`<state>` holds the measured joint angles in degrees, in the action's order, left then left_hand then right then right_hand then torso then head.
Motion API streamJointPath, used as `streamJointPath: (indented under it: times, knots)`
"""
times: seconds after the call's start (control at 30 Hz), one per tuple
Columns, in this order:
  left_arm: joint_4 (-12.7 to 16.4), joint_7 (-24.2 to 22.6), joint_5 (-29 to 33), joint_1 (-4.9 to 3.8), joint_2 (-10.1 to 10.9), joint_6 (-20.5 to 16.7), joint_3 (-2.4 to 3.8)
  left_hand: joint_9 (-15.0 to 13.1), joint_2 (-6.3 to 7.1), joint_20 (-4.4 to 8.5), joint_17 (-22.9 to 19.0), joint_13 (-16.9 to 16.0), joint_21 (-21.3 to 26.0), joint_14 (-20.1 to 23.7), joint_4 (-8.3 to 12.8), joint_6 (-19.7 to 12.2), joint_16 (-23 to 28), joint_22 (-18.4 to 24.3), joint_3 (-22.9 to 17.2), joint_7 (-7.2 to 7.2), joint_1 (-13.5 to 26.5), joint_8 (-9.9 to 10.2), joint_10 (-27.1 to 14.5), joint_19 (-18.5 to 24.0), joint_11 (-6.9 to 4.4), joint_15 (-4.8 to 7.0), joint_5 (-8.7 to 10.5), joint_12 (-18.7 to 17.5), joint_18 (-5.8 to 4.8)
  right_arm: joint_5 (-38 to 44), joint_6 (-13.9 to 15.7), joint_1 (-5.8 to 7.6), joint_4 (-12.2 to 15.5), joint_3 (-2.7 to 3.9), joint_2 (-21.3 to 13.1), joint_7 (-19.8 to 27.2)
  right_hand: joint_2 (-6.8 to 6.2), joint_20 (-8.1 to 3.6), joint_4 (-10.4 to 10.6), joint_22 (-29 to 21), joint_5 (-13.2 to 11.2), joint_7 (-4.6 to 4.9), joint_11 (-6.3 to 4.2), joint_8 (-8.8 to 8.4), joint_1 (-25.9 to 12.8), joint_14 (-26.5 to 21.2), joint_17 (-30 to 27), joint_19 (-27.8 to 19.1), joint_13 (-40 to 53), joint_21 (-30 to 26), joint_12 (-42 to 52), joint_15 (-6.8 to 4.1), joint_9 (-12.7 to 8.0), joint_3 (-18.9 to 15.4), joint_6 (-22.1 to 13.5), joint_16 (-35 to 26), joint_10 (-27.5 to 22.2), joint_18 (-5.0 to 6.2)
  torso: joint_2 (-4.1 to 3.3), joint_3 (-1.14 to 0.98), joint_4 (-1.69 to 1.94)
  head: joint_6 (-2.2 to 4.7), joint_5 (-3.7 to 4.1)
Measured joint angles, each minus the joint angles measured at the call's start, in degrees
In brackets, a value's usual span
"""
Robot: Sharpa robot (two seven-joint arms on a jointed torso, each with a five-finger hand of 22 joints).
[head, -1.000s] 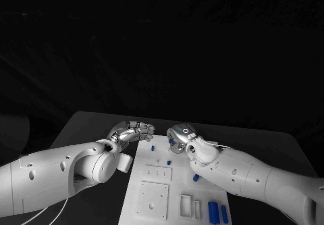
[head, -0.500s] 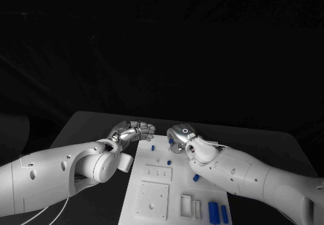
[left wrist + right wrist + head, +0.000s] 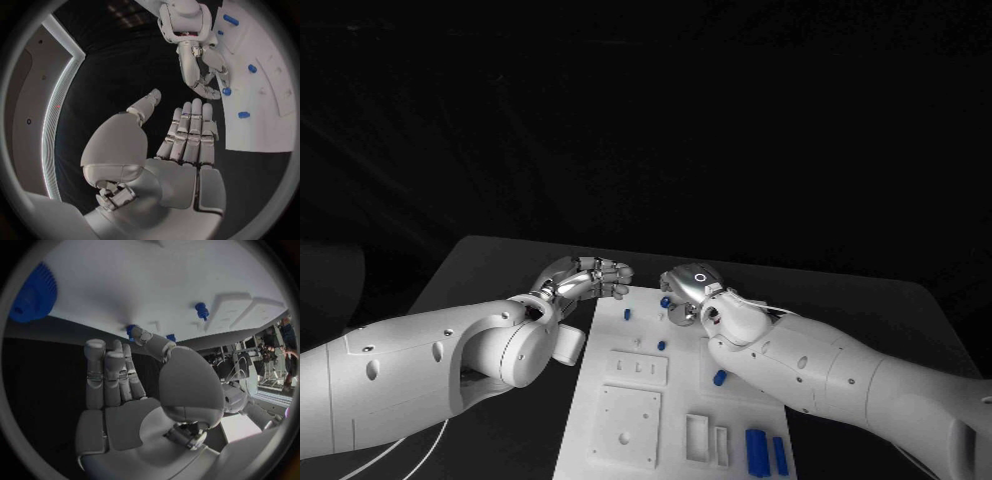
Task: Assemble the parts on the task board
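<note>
The white task board (image 3: 629, 420) lies in the middle of the table, also seen in the left wrist view (image 3: 269, 125) and the right wrist view (image 3: 156, 280). My left hand (image 3: 589, 279) hovers off the board's far left corner, fingers straight and thumb apart, holding nothing (image 3: 181, 135). My right hand (image 3: 687, 291) is over the board's far edge. Its fingers are extended (image 3: 109, 375) and its thumb tip reaches a small blue peg (image 3: 130, 329) there, the same peg (image 3: 226, 91) by its fingertips (image 3: 206, 90). It grips nothing that I can see.
Small blue pegs stand on the board (image 3: 627, 314) (image 3: 661, 346) (image 3: 718, 378). Two longer blue pieces (image 3: 756, 451) lie at its near right corner. A blue toothed wheel (image 3: 34, 292) sits on the board. Black table surrounds the board.
My right hand has edged slightly to the right at the board's far edge. The left hand has stayed where it was.
</note>
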<state>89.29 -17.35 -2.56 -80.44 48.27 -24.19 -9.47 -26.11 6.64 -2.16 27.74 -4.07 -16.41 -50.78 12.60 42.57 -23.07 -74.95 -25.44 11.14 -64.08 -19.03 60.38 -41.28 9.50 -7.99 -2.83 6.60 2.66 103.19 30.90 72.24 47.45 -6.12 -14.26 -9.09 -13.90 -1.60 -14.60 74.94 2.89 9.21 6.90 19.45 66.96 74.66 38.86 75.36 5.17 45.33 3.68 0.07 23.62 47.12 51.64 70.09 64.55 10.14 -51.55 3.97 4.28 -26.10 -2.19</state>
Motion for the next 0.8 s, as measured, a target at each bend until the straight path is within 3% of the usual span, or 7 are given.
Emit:
streamJointPath:
  times: [0.17, 0.27, 0.47, 0.6, 0.7, 0.73, 0.8]
  knots:
    - [0.0, 0.0, 0.0, 0.00, 0.1, 0.0, 0.00, 0.0, 0.20, 0.00, 0.0, 0.1, 0.0, 0.0, 0.0, 0.0, 0.0, 0.0, 0.0, 0.00, 0.2, 0.0, 0.0, 0.0, 0.00, 0.00, 0.00, -0.2, -0.01, -1.0, 0.3, 0.18, 0.9, 0.00, -0.8, 0.3, -1.52, 0.06, 0.7, 0.0, 0.0, 0.38, 0.89, -0.27, -0.2, -0.1, -0.3, -0.1, -1.1, -0.4, 0.0, 0.81, -0.1, -0.7, -0.8, 0.1, -2.8, 0.00, 0.01, -0.04, -0.03, 0.05, -0.07]
    - [0.0, 0.1, 0.0, 0.00, 0.3, 0.0, 0.00, 0.1, 0.23, 0.00, 0.0, 0.1, 0.0, 0.0, 0.0, 0.0, 0.0, 0.0, 0.0, 0.00, 0.2, 0.0, 0.0, 0.0, 0.00, 0.00, 0.00, -0.2, -0.02, -1.7, 0.6, 0.33, 1.7, 0.00, -1.3, 0.5, -1.71, 0.29, 0.8, -0.3, 0.0, 0.61, 1.28, -0.50, -0.4, -0.3, -0.5, 0.1, -1.3, -0.7, 0.0, 1.01, -0.2, -1.2, -1.0, 0.5, -3.3, 0.00, 0.01, -0.06, -0.07, 0.03, -0.08]
    - [0.0, 0.1, 0.0, -0.02, 0.4, 0.0, 0.00, 0.1, 0.23, 0.00, 0.0, 0.1, 0.0, 0.0, 0.0, 0.0, 0.0, 0.0, 0.0, 0.00, 0.2, 0.0, 0.0, 0.0, 0.00, 0.00, 0.00, -0.2, -0.03, -2.6, 1.0, 0.66, 3.9, -0.01, -2.6, 0.9, -1.71, 0.30, 1.0, -0.4, 0.0, 0.61, 1.09, -0.50, -0.4, -0.3, -0.6, 0.1, -1.3, -0.7, 0.0, 1.01, -0.2, -1.7, -1.0, 0.5, -3.5, 0.00, 0.00, -0.08, -0.11, 0.10, -0.12]
    - [0.0, 0.1, 0.0, -0.02, 0.8, 0.0, 0.00, 0.1, 0.23, 0.00, 0.0, 0.1, 0.0, 0.0, 0.1, 0.0, 0.0, 0.0, -0.1, 0.00, 0.2, 0.0, 0.0, 0.0, 0.00, 0.00, 0.00, -0.2, -0.04, -3.4, 1.4, 1.16, 8.0, 0.13, -5.3, 1.2, -2.02, 0.69, 1.0, -0.7, 0.0, 0.61, 0.61, -0.50, -0.1, -0.4, -0.9, 0.4, -1.1, -1.1, 0.7, 1.09, -0.2, -1.7, -1.0, 0.8, -2.5, 0.00, -0.01, -0.11, -0.18, 0.24, -0.09]
    - [0.0, 0.1, 0.0, -0.02, 1.2, 0.0, 0.00, 0.1, 0.23, 0.00, 0.0, 0.0, 0.0, 0.0, 0.1, 0.0, 0.0, 0.0, -0.1, 0.00, 0.2, 0.0, 0.0, 0.0, 0.00, 0.00, 0.00, -0.2, -0.04, -4.1, 1.4, 1.66, 11.9, 2.01, -8.4, 1.3, -2.02, 0.69, 1.0, -0.8, 0.0, 0.60, 0.11, -0.50, -0.1, -0.5, -1.1, 0.4, -0.8, -1.2, 1.4, 0.93, -0.2, -1.7, -1.0, 0.8, -0.9, 0.00, 0.01, -0.21, -0.29, 0.43, -0.05]
    - [-0.1, 0.1, 0.0, -0.02, 1.2, 0.0, 0.00, 0.1, 0.23, 0.00, 0.0, 0.0, 0.0, 0.0, 0.1, 0.0, 0.0, 0.0, -0.1, 0.00, 0.2, 0.0, 0.0, 0.0, 0.00, 0.00, 0.00, -0.2, -0.05, -4.4, 1.4, 1.96, 13.7, 2.63, -9.7, 1.3, -2.01, 0.69, 1.0, -0.8, 0.0, 0.37, -0.34, -0.24, 0.0, -0.6, -1.2, 0.4, -0.4, -1.2, 2.1, 0.38, -0.2, -1.7, -0.8, 0.8, 0.4, 0.00, 0.02, -0.23, -0.34, 0.47, -0.05]
    - [-0.5, 0.1, 0.0, -0.02, 1.2, 0.0, -0.02, 0.1, 0.23, 0.00, 0.0, 0.0, 0.0, 0.0, 0.2, 0.0, 0.0, 0.0, -0.2, 0.00, 0.2, 0.0, 0.0, 0.0, 0.00, 0.00, 0.00, -0.2, -0.05, -5.1, 1.4, 2.28, 16.5, 3.27, -12.0, 1.4, -1.84, 0.78, 1.3, -0.8, 0.0, 0.12, -0.87, -0.03, 0.1, -0.4, -1.4, 0.5, 0.0, -1.2, 2.9, -0.31, -0.2, -1.9, -0.2, 0.8, 1.9, 0.00, 0.12, -0.33, -0.53, 0.54, -0.12]
